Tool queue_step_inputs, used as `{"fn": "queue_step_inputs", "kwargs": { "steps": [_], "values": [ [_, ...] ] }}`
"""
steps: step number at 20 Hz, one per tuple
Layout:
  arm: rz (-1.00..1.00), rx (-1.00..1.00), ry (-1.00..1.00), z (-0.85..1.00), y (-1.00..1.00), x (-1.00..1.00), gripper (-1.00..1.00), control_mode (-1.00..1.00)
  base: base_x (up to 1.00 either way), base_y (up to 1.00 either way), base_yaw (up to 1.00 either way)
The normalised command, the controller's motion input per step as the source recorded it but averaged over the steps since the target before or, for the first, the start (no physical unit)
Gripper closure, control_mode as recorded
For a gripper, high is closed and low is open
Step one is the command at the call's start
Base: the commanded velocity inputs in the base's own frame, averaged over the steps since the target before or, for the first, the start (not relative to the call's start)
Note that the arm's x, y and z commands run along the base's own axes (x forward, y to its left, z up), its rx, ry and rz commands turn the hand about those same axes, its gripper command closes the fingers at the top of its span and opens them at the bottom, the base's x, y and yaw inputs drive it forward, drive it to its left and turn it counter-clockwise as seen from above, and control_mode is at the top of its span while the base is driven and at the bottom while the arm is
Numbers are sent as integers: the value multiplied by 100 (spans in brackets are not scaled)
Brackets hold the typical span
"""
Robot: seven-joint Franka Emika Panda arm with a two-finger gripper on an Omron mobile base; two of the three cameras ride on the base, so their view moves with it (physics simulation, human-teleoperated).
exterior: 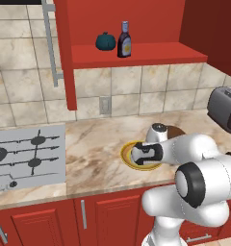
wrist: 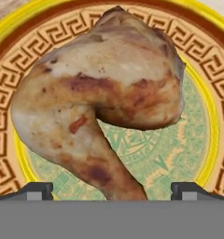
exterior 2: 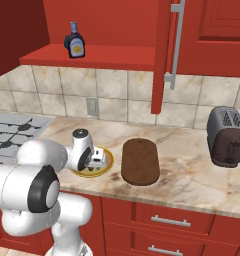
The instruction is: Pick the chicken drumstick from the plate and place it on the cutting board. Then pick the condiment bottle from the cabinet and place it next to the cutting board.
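We take the round plate [exterior 2: 106, 165] with yellow-orange rim and greenish centre as our landmark; it lies on the beige marble counter [exterior 2: 187, 170] near the front edge. In the hand view, the golden-brown roasted chicken drumstick [wrist: 100, 98] lies on this plate [wrist: 198, 140], its narrow bone end pointing down between the two dark fingertips [wrist: 34, 190]. The tips stand wide apart, one on each side of the bone end, and they hold nothing. The two base views do not show the drumstick, because the white arm's two-finger gripper [exterior 2: 94, 159] hangs low over the plate and covers it.

In the right base view, the dark brown oval wooden cutting board [exterior 2: 140, 161] lies just to the right of the plate, bare. In the left base view we see only a small brown edge of this board [exterior: 175, 130] behind the arm. High above the plate, on the open shelf of the red wall cabinet [exterior: 136, 54], the small dark condiment bottle [exterior: 124, 40] with yellow-orange label stands upright. The left base view shows a round teal pumpkin-shaped object [exterior: 106, 41] beside it.
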Motion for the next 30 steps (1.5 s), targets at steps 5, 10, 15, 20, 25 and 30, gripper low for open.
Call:
{"fn": "queue_step_inputs", "kwargs": {
  "steps": [5, 10, 15, 20, 25, 30],
  "values": [
    [0, 0, 0, -8, 0, 11, -100, -100, 0, 0, 0],
    [0, 0, 0, -5, 0, 14, -100, -100, 0, 0, 0],
    [0, 0, 0, -9, 0, 11, -100, -100, 0, 0, 0],
    [0, 0, 0, -12, 0, 1, 100, -100, 0, 0, 0],
    [0, 0, 0, -2, 0, 0, 100, -100, 0, 0, 0],
    [0, 0, 0, 0, 0, 0, 100, -100, 0, 0, 0]
  ]
}}
